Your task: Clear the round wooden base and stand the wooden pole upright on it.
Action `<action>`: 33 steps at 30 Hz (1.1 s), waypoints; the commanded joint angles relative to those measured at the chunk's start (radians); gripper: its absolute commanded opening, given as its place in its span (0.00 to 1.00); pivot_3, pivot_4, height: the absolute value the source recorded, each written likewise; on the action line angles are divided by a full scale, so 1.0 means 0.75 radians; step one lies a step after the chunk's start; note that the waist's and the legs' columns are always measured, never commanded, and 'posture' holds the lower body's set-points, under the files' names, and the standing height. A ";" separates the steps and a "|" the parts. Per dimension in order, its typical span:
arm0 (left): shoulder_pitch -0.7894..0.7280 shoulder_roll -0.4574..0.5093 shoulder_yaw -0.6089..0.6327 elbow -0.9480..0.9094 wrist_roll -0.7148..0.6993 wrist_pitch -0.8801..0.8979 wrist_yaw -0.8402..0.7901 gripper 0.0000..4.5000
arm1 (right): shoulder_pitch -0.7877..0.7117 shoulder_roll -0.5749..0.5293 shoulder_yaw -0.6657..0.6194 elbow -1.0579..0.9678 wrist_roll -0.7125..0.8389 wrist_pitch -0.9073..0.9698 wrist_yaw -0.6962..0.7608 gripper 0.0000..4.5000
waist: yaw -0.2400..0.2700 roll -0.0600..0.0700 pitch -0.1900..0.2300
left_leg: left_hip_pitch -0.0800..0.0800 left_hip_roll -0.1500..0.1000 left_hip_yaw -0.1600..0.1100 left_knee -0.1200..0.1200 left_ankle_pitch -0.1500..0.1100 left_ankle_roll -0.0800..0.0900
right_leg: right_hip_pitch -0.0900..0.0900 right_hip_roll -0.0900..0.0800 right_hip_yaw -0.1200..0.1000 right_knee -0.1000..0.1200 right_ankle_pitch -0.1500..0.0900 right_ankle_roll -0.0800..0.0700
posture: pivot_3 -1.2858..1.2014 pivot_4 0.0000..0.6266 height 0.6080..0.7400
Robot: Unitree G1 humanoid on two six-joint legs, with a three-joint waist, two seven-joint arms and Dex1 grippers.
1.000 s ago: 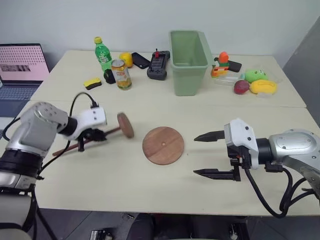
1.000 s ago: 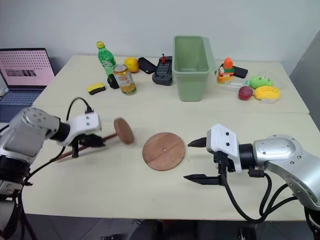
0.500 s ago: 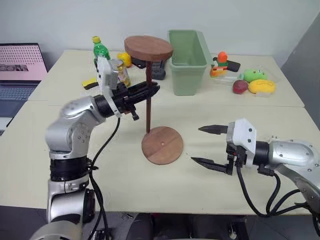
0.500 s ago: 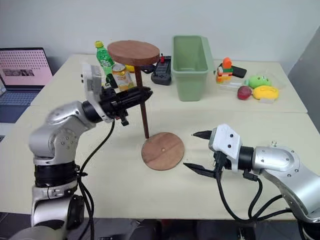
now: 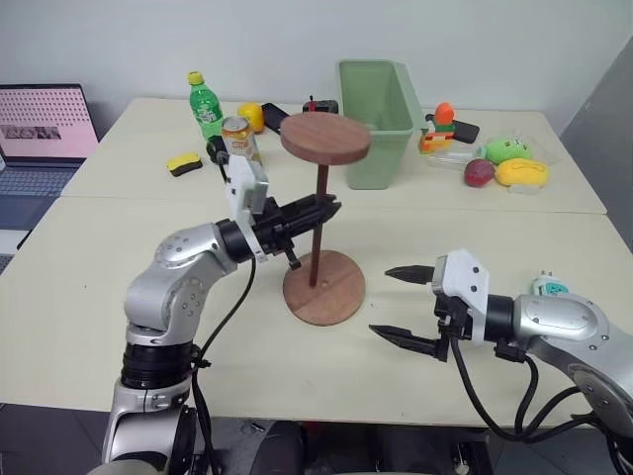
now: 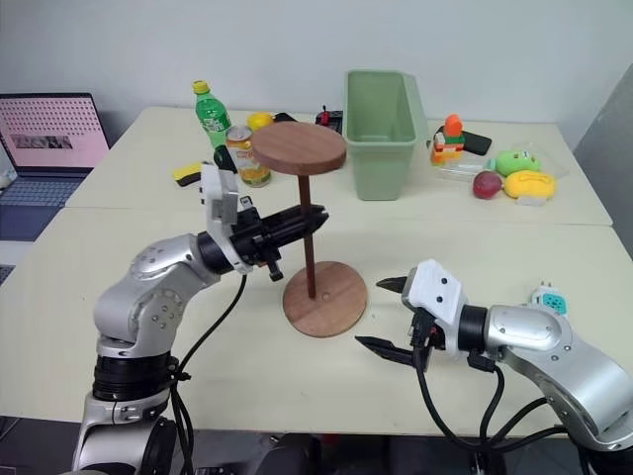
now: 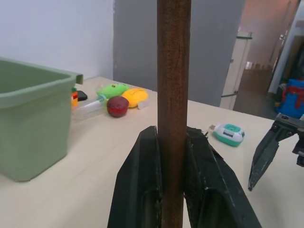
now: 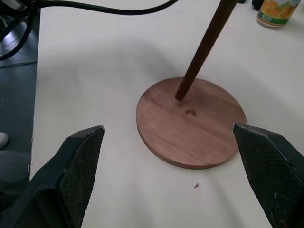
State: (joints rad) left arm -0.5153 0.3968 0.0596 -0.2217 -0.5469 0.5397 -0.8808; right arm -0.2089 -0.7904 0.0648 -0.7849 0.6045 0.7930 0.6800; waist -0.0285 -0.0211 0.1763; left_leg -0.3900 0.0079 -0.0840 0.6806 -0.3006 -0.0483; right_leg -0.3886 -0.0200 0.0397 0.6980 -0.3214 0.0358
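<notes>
Wooden pole (image 5: 318, 230) upright in left end effector (image 5: 326, 209)

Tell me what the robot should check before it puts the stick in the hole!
1. Left gripper shut on the wooden pole: ok.
2. Pole upright, disc end on top: ok.
3. Round wooden base clear of other things: ok.
4. Pole's lower tip in the base's centre hole: not ok, it sits beside the hole.
5. Right gripper open and apart from the base: ok.
6. Base lying flat on the table: ok.
</notes>
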 commanded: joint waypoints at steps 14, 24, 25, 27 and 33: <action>-0.037 -0.064 -0.097 0.109 0.057 -0.187 -0.011 0.06 | -0.009 -0.026 0.007 -0.037 -0.028 0.042 -0.005 1.00 | 0.000 0.000 0.000 | 0.000 0.000 0.000 0.000 -0.002 0.004 | 0.000 0.000 -0.001 0.000 0.000 0.000 | 0.52 0.24 1.00; -0.033 -0.057 -0.101 0.167 0.076 -0.241 -0.024 0.06 | -0.013 -0.019 0.002 -0.063 -0.024 0.062 -0.016 1.00 | 0.000 0.000 0.000 | 0.000 -0.001 0.000 0.000 -0.002 0.004 | 0.000 0.000 -0.001 0.000 0.000 0.000 | 0.52 0.24 1.00; -0.029 -0.058 -0.103 0.167 0.078 -0.245 -0.023 0.06 | -0.013 -0.020 0.003 -0.066 -0.026 0.062 -0.016 1.00 | 0.000 0.000 0.000 | 0.000 -0.001 0.000 0.000 -0.002 0.004 | 0.000 0.000 -0.001 0.000 0.000 0.000 | 0.52 0.24 1.00; -0.017 -0.060 -0.107 0.165 0.084 -0.258 -0.020 0.06 | -0.014 -0.018 0.005 -0.070 -0.027 0.065 -0.020 1.00 | 0.000 0.000 0.000 | 0.000 -0.001 0.000 0.000 -0.002 0.004 | 0.000 0.001 -0.001 0.000 0.000 0.000 | 0.52 0.24 1.00; 0.075 -0.015 -0.083 0.120 0.089 -0.248 -0.005 0.06 | -0.020 -0.006 0.002 -0.075 -0.027 0.069 -0.034 1.00 | 0.000 0.000 0.000 | 0.003 0.000 0.001 0.000 -0.002 0.004 | 0.002 0.000 -0.001 0.000 0.000 0.000 | 0.52 0.24 1.00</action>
State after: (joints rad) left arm -0.4944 0.3594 -0.0104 -0.1158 -0.4923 0.3452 -0.8894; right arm -0.2103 -0.8001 0.0809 -0.8045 0.5733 0.8472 0.6646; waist -0.0283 -0.0210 0.1760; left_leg -0.3864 0.0078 -0.0827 0.6798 -0.3022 -0.0453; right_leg -0.3867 -0.0198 0.0395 0.6979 -0.3215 0.0358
